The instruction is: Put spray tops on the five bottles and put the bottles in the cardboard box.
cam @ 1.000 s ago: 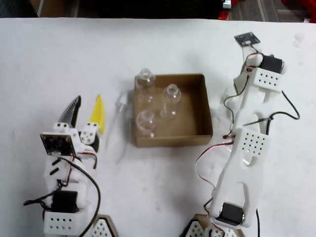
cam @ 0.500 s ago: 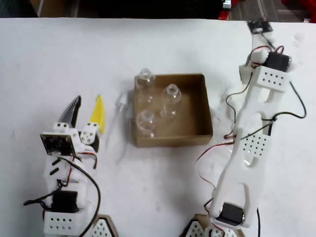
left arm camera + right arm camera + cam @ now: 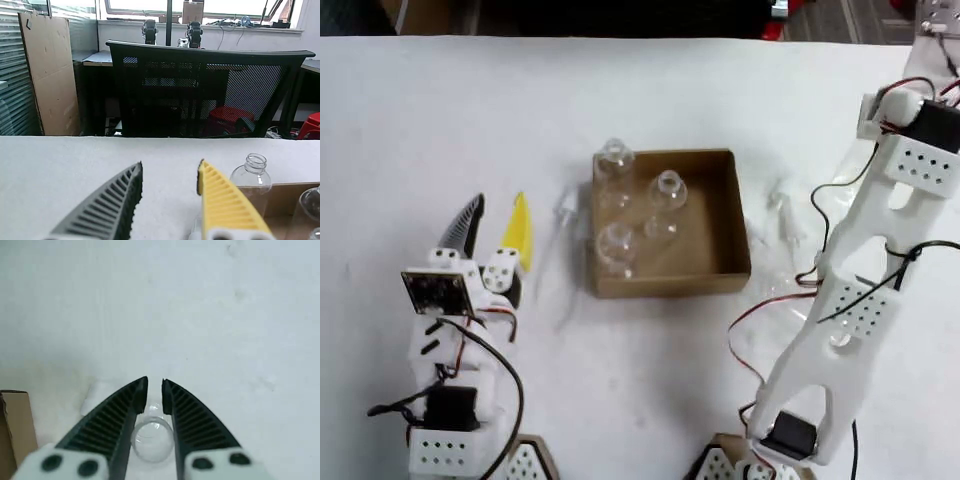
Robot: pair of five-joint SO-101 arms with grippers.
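Left hand point(image 3: 498, 203), fingers spread apart and empty, rests on the white counter point(image 3: 440, 110). Just to its right lies a clear spray top point(image 3: 563, 208). Beyond that is the cardboard box point(image 3: 738, 215), with three uncapped bottles point(image 3: 666, 190) on the side nearer this hand. Right hand point(image 3: 154, 382), fingers nearly together, is above a fourth bottle point(image 3: 150, 437). Behind the counter are a black mesh chair point(image 3: 210, 90) and a leaning cardboard sheet point(image 3: 47, 75). Since the earlier frames the right arm has swung away from the box toward the far right corner, while the left arm is unchanged.
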